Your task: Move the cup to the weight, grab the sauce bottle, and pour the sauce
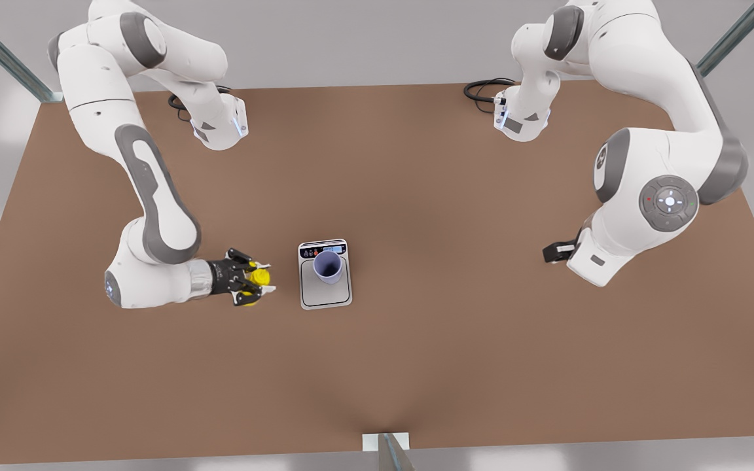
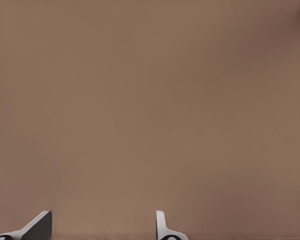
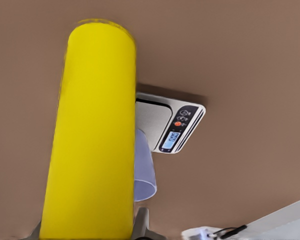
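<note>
Clamped on the sauce bottle (image 1: 260,277), the right gripper (image 1: 251,278) holds it well above the table (image 1: 449,366), close to the left side of the weight (image 1: 325,293) in the front view. On the weight's plate, toward its display end, stands the cup (image 1: 328,267). Far to the front view's right the left gripper (image 2: 102,227) waits above bare table with its fingers spread.

From the right wrist view the sauce bottle (image 3: 92,135) runs off the frame edge, so its nozzle can't be seen, and it covers most of the cup (image 3: 144,167) and part of the weight (image 3: 162,120). In the front view the right gripper (image 1: 254,277) hides much of the bottle. The weight's display digits are too small to read.
</note>
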{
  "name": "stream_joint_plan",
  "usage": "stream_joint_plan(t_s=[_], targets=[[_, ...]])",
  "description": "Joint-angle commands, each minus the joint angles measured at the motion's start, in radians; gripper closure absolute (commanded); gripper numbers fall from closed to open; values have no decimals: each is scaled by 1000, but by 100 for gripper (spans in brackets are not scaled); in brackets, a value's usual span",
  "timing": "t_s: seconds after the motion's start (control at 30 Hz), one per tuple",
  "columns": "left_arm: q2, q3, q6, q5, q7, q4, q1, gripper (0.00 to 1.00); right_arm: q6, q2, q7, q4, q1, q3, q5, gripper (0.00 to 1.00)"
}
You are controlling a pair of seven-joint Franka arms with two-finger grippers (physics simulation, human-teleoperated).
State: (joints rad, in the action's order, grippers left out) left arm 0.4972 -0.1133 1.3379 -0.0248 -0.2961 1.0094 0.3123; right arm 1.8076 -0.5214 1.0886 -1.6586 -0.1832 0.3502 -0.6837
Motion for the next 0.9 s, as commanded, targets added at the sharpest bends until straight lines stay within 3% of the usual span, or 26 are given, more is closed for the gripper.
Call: stream_joint_plan(t_s=[0.0,0.17,0.23,0.37,0.7,0.73,0.77,0.87], targets=[[0,0,0,-3,0,0,-1,0,38,-2,-16,-4,-5,1,-53,79],[0,0,-2,-12,-2,2,19,0,-19,-78,-82,5,-79,1,-197,79],[0,0,-2,-12,0,2,21,0,-42,-112,-131,-6,-104,38,-234,79],[30,11,0,6,-3,40,28,0,-50,-158,-230,-66,-185,101,-235,79],[32,11,-6,20,-5,64,28,0,-25,-235,-230,-67,-208,99,-186,79],[32,11,-6,20,-5,64,28,0,1,-239,-230,-69,-208,99,-171,36],[32,11,-6,20,-5,64,28,0,10,-243,-230,-69,-208,99,-171,7],[32,11,-6,20,-5,64,28,0,9,-252,-257,-70,-214,99,-171,0]])
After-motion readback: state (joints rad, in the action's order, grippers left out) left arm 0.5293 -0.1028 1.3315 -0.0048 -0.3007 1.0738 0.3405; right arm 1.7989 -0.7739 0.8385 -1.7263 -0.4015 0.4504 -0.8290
